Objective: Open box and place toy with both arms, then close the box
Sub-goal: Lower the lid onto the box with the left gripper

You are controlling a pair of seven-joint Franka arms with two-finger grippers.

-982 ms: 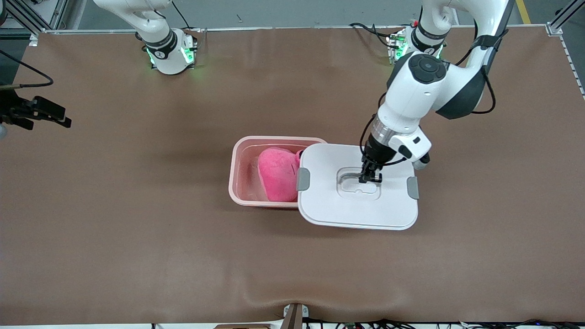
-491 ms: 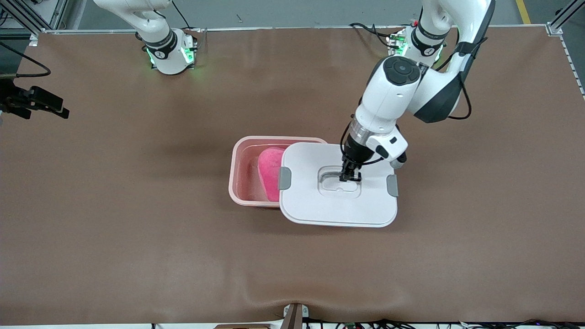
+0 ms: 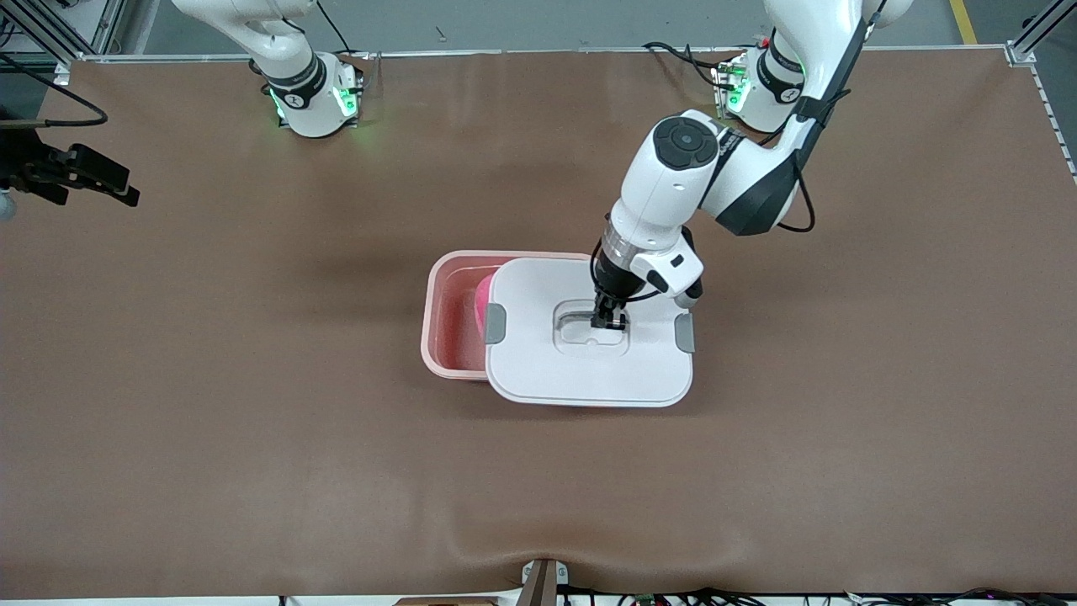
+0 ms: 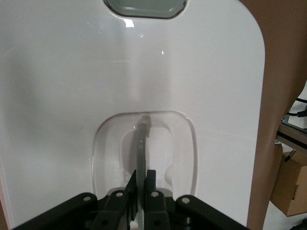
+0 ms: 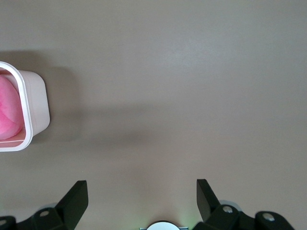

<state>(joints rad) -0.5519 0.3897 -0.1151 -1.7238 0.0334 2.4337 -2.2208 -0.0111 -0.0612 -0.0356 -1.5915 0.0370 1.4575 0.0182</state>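
Note:
The pink translucent box (image 3: 431, 332) stands mid-table with its lid off. The pink toy (image 3: 480, 305) lies inside, and only a sliver of it shows past the lid's edge. The white lid (image 3: 589, 374) hangs over most of the box, offset toward the left arm's end. My left gripper (image 3: 609, 321) is shut on the lid's clear centre handle (image 4: 141, 143); a grey clip (image 4: 145, 5) marks the lid's end. My right gripper (image 3: 130, 189) waits open over bare table at the right arm's end, and its wrist view shows the box corner (image 5: 36, 103) and the toy (image 5: 9, 112).
Brown table (image 3: 252, 438) surrounds the box on all sides. A small bracket (image 3: 543, 581) sits at the table's front edge. A cardboard carton (image 4: 290, 184) shows off the table's edge in the left wrist view.
My left gripper has carried the lid toward the right arm's end, across the box, so it now hides most of the toy. The right gripper has barely shifted.

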